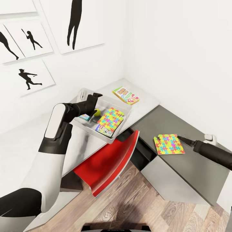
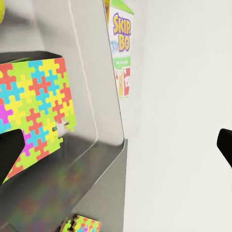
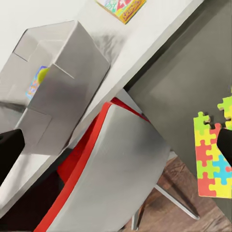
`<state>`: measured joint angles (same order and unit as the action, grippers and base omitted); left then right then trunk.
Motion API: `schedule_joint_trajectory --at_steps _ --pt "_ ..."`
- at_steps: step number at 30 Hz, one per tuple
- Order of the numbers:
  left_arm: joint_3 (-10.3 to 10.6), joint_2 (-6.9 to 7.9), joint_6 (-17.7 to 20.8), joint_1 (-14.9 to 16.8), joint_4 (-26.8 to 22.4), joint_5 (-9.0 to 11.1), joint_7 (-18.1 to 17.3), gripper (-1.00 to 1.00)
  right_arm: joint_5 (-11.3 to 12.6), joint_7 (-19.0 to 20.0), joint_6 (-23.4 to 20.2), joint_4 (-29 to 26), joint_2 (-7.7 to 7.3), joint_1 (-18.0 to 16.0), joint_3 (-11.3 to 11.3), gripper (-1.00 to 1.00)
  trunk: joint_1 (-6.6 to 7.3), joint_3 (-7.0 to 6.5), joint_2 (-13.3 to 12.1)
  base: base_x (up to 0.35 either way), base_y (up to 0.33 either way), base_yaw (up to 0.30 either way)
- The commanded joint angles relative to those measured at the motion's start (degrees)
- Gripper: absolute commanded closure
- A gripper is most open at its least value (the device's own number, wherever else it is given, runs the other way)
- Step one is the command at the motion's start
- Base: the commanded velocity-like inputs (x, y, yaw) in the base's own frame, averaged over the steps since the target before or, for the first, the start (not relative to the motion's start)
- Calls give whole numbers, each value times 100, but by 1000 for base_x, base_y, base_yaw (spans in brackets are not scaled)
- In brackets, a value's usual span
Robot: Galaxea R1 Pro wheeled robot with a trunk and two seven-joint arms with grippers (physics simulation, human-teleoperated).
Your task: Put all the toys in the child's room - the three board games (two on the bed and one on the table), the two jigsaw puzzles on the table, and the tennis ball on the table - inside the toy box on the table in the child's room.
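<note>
Loose puzzle (image 1: 169, 144) flat on the grey desk (image 1: 193, 167), just beside the right gripper (image 1: 182, 139), fingers apart. Toy box (image 1: 120, 127) on the white table, already holding a puzzle (image 1: 110, 120) and tennis ball (image 1: 96, 112); card game (image 1: 125, 95) behind it. Left gripper (image 1: 95, 96) over the box, spread open, empty. Risk: thin puzzle sliding off the desk edge under a shallow pinch.

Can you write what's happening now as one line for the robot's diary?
left pincer: over toy box | in box: puzzle, ball | outside: second puzzle, card game
</note>
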<state>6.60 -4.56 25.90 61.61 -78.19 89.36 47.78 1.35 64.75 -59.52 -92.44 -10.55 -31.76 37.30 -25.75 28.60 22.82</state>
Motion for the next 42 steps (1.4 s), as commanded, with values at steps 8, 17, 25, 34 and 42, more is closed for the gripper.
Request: schedule_joint_trajectory --at_steps 8,17,25,34,42 --pt "-7 -2 62 24 -85 34 72 -100 -23 -343 -48 -1 226 -553 -80 -100 -3 9 10 0 0 0" --pt "-9 -1 193 37 -226 36 103 -100 -19 -1025 -48 4 405 -995 -368 -100 -3 9 10 0 0 0" --pt "-9 -1 260 33 -393 37 329 -100 -16 -1650 -48 11 668 -1373 -601 -100 -3 9 10 0 0 0" --pt "-11 21 291 30 -669 66 691 -100 -29 -2098 -48 16 1033 -1805 -869 -100 -3 9 10 0 0 0" --pt "-22 40 314 95 -879 96 1170 -100 -36 -2856 -48 126 1379 -2158 -1215 -100 -3 9 10 0 0 0"
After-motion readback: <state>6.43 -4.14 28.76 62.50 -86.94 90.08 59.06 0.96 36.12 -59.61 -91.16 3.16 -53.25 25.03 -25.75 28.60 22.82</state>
